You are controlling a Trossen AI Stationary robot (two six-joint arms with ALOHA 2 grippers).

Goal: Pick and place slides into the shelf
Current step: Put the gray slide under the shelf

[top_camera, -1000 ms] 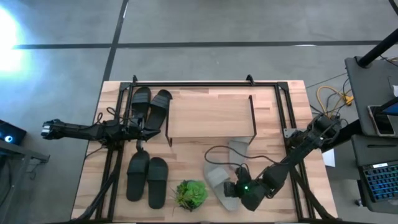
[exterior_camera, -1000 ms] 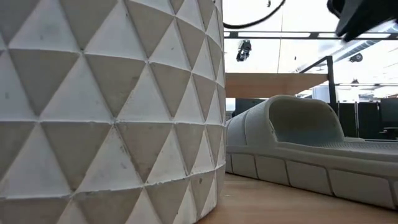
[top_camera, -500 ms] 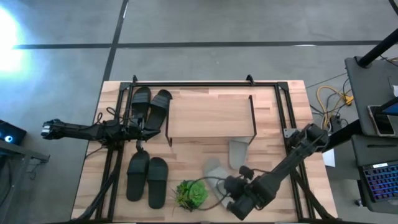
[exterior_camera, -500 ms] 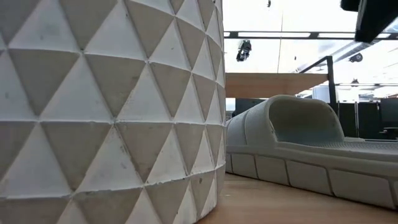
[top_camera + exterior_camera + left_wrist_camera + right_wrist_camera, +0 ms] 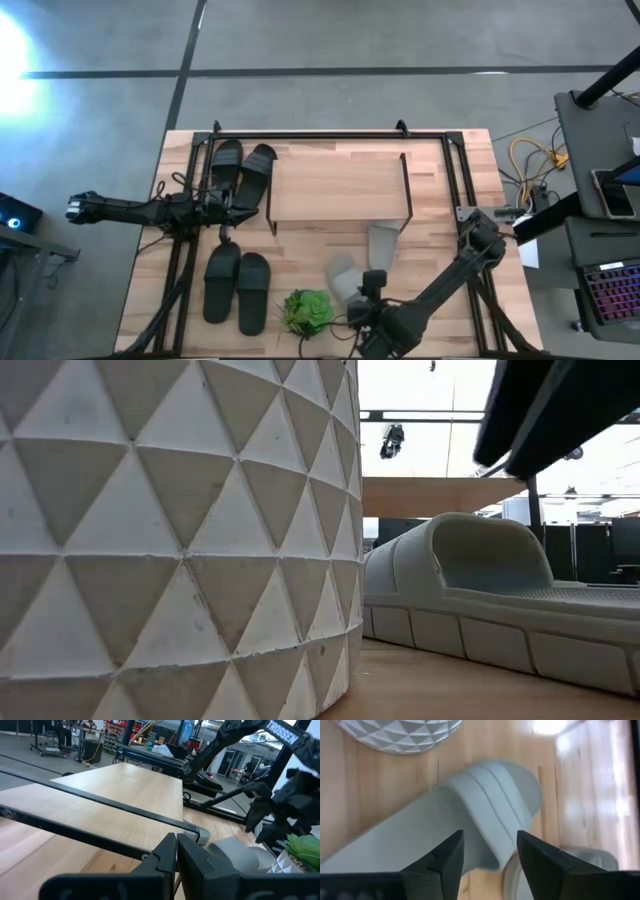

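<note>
Bright even light, floor glare at high view's left edge, right wrist view motion-blurred

1. We see the shelf (image 5: 338, 185), a light plank on black wire frame, at the table's far middle.
2. One black pair (image 5: 242, 170) lies left of it, another black pair (image 5: 237, 285) nearer.
3. The pale grey slides (image 5: 362, 262) lie flat before the shelf's right end.

High view: overhead, facing straight down; takes in the whole table (image 5: 440, 190), the shelf (image 5: 340, 185) and both arms.
Low view: at tabletop level, facing level across; very near a white faceted pot (image 5: 170, 530), with a grey slide (image 5: 490, 600) just beyond.
Left wrist view: faces along the shelf plank (image 5: 115, 795) toward the grey slide (image 5: 232, 855).
Right wrist view: faces down, close above the grey slide (image 5: 445, 825).
Shared: the grey slide (image 5: 345, 280) appears in all four views.
</note>
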